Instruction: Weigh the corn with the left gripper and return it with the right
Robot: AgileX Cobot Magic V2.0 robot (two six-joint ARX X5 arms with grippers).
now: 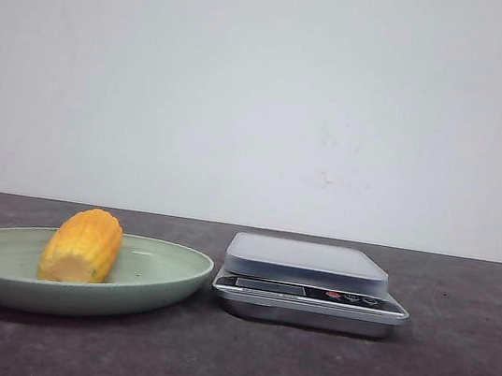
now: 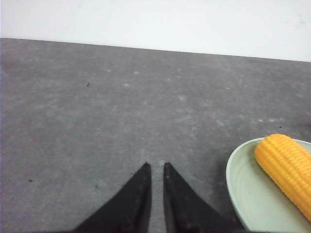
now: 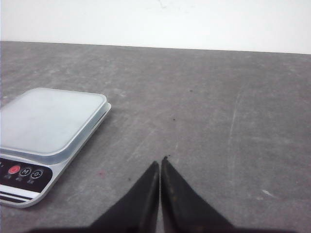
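Yellow-orange corn [image 2: 285, 170] lies lower right of the near-closed, empty left gripper [image 2: 156, 168], long axis diagonal; right gripper [image 3: 161, 164] clenched, empty.

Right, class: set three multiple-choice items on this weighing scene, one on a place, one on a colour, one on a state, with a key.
1. Where does the corn lie?
A. on the scale
B. on the plate
C. on the bare table

2. What colour is the plate?
A. pale green
B. red
C. black

3. How is the scale platform?
A. holding the corn
B. under a claw
C. bare

Key:
1 B, the cob rests inside the plate's rim.
2 A, its rim shows pale green.
3 C, nothing sits on it, and both the left claw and the right claw are over bare table.
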